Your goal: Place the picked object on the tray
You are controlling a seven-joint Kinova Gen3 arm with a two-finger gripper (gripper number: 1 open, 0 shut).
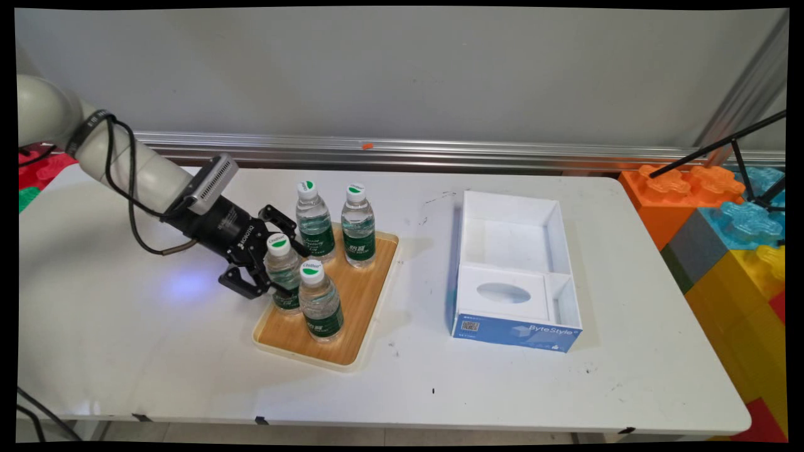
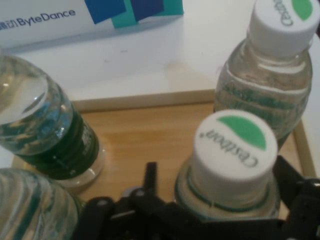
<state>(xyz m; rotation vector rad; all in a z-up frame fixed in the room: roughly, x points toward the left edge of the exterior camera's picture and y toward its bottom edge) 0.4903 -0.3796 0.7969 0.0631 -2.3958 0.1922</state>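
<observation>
- gripper (image 1: pixel 267 267) low at the tray's left edge, coming in from the left, fingers spread either side of the near-left bottle (image 1: pixel 282 273); bottle sits between the jaws, wrapped but whether pads press its sides: cannot tell for sure, reads as closing round it
- hand view: that bottle's white cap (image 2: pixel 235 147) right above the linkage, so bottle lies dead ahead of the gripper, long axis upright
- front bottle (image 1: pixel 320 300) just beside it to the right, tight gap, little side room
- two rear bottles (image 1: pixel 314 221) (image 1: pixel 358 225) behind, slightly apart from the gripper's upper finger
- all four stand on the wooden tray (image 1: pixel 370 289); open way is up or back left over bare table (image 1: pixel 125 326)
- white box (image 1: pixel 559 220) with blue front well apart to the right, compartments open
</observation>
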